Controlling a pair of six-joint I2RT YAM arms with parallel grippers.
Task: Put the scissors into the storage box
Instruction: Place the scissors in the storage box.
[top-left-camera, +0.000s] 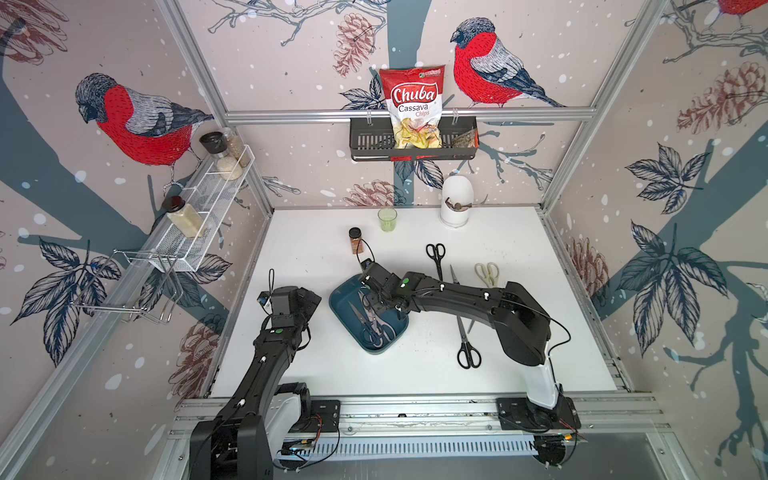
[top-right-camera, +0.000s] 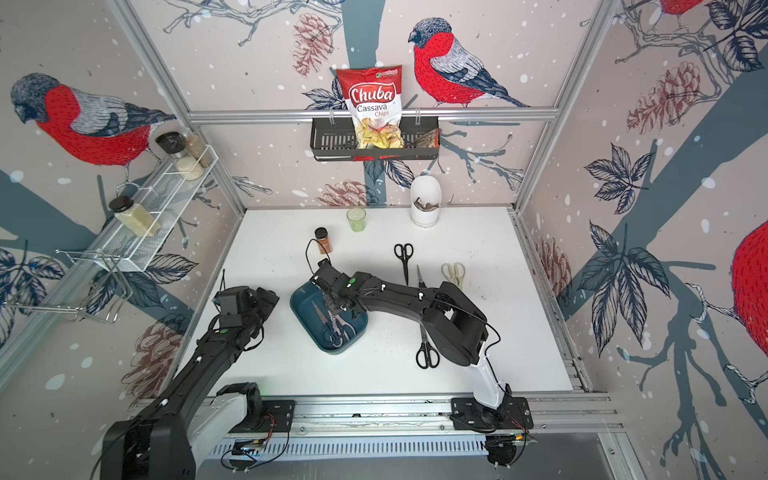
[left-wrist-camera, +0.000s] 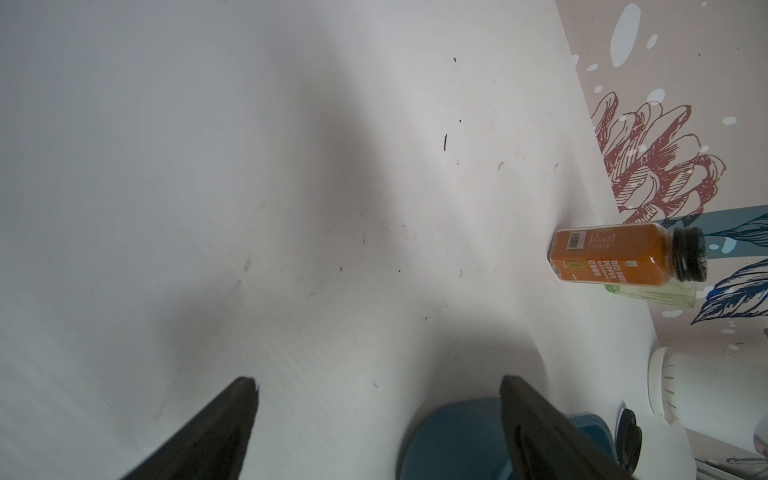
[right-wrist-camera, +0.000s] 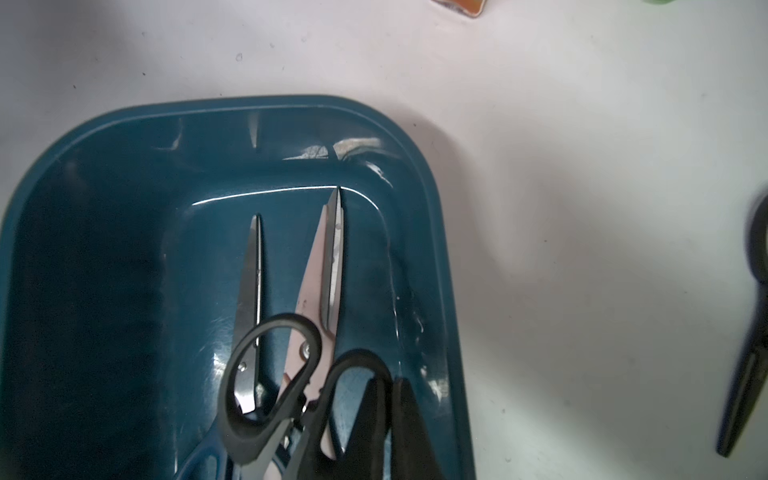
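While outside storage box (top-left-camera: 343, 301), four scissors (top-left-camera: 437, 262)

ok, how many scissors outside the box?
4: black pair at back, cream shears beside it, half-hidden pair behind the right arm, long black pair near front. Arm may hide more.

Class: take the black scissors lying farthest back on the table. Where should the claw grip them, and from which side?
Probably across the black scissors just past the handle loops, coming straight down from above. They lie flat and closed, handles at the far end, so the shut blades make one narrow bar with room on both sides.
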